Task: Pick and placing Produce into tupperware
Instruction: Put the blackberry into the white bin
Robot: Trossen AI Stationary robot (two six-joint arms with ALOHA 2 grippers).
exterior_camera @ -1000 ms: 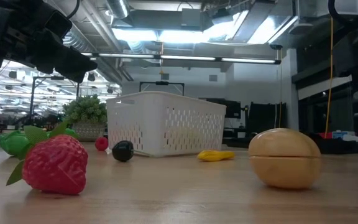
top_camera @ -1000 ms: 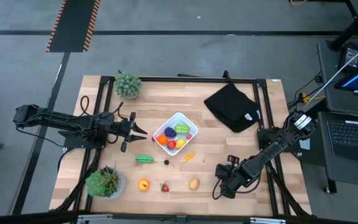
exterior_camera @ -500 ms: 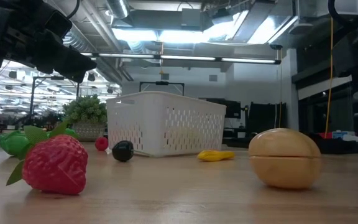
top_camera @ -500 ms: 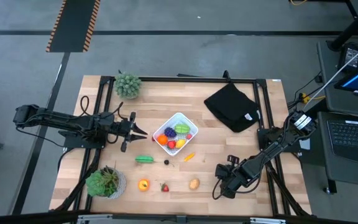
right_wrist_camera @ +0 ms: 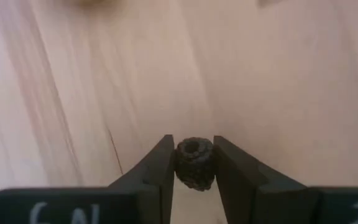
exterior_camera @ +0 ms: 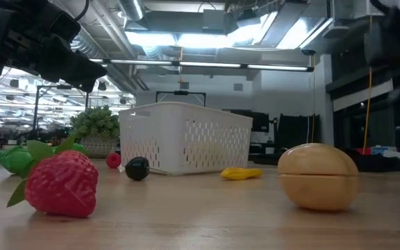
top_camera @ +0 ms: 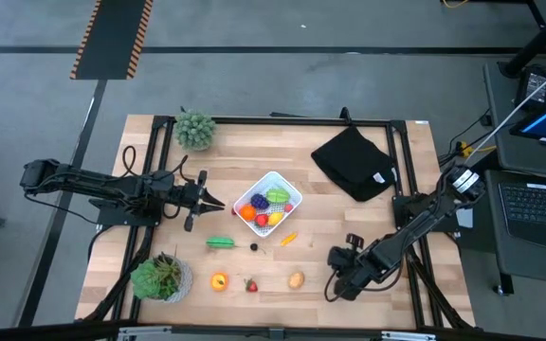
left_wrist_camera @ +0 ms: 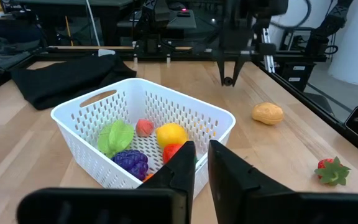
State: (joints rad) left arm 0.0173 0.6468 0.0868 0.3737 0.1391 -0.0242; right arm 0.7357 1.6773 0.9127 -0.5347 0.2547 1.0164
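The white mesh tupperware [top_camera: 268,201] stands mid-table and holds several pieces of produce [left_wrist_camera: 143,144]: green, purple, yellow, red and orange. More produce lies on the wood near it: a green pod [top_camera: 221,242], a dark berry [top_camera: 253,246], a yellow piece [top_camera: 288,239], an orange [top_camera: 219,280], a strawberry [exterior_camera: 57,182] and a tan piece [exterior_camera: 318,176]. My left gripper [left_wrist_camera: 202,163] hovers shut just left of the tupperware. My right gripper [top_camera: 337,282] is near the table's near edge, right of the tan piece, and is shut on a small dark knobbly piece [right_wrist_camera: 195,163]. My right gripper pinches the small dark knobbly piece [right_wrist_camera: 195,167] between its two fingers [right_wrist_camera: 160,163], which point down at the table from above. In the right wrist view the piece sits at the very ends of the fingers [left_wrist_camera: 229,79]. I cannot tell whether it clears the wood.
A black cloth [top_camera: 354,163] lies at the far right of the table. Two bushy potted plants stand at the far left [top_camera: 195,129] and near left [top_camera: 162,278]. A black frame rail [top_camera: 282,121] runs around the table. Bare wood lies right of the tupperware.
My right arm has shifted slightly, and a dark blur of it now shows in the upper right of the low view. Its gripper stays at almost the same spot. The left arm and the produce have kept still.
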